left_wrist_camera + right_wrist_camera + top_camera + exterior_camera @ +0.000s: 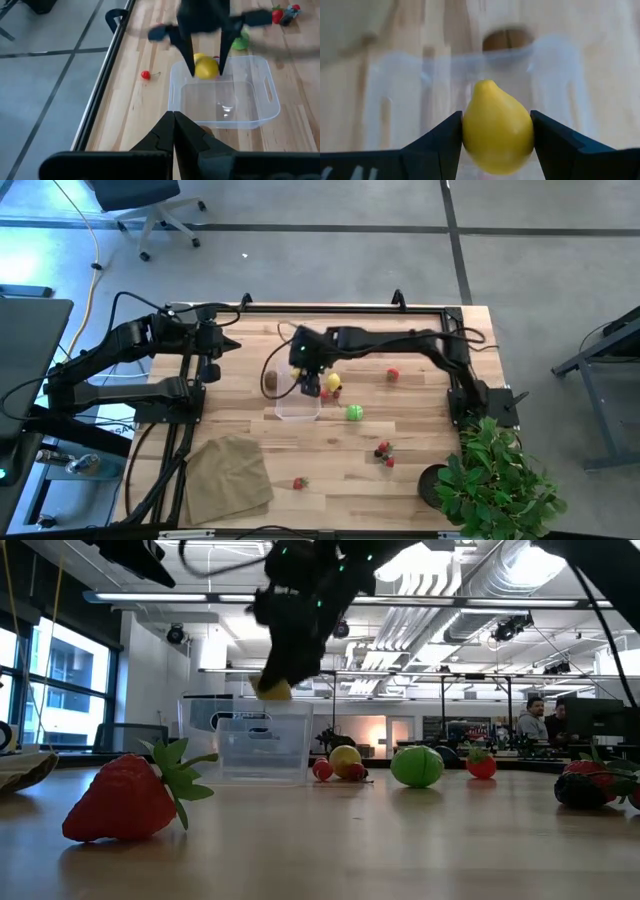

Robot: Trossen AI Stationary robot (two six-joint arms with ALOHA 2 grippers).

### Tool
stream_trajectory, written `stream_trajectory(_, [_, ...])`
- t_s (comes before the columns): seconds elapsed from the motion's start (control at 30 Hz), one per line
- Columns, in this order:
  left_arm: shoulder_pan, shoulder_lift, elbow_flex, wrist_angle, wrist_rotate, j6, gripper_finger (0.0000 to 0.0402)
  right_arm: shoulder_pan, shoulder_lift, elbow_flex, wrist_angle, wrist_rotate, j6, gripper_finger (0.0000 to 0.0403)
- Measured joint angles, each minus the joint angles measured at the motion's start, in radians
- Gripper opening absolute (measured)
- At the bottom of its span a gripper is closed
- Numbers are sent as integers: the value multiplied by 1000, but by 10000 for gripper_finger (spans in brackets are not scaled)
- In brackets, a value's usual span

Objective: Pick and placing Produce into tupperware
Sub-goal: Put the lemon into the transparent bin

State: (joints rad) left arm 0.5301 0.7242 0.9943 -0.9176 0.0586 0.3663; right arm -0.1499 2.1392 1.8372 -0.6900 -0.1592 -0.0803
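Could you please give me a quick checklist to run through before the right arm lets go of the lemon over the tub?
1. Grip: the right claw is shut on the lemon, a finger on each side: ok.
2. Position: the lemon hangs above the clear tub, near one end wall: ok, though close to the rim.
3. Tub contents: the inside looks empty, so there is room: ok.
4. Left claw: shut, held back from the tub, out of the way: ok.
5. Drop height: the low view shows the lemon just above the rim: ok.
6. Whether the tub would slide on landing: cannot tell.
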Motion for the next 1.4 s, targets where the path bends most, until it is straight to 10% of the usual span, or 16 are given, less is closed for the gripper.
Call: stream_trajectory(1.4, [0, 0, 0, 0, 0, 0, 1, 46, 154, 63, -38, 108, -52, 193])
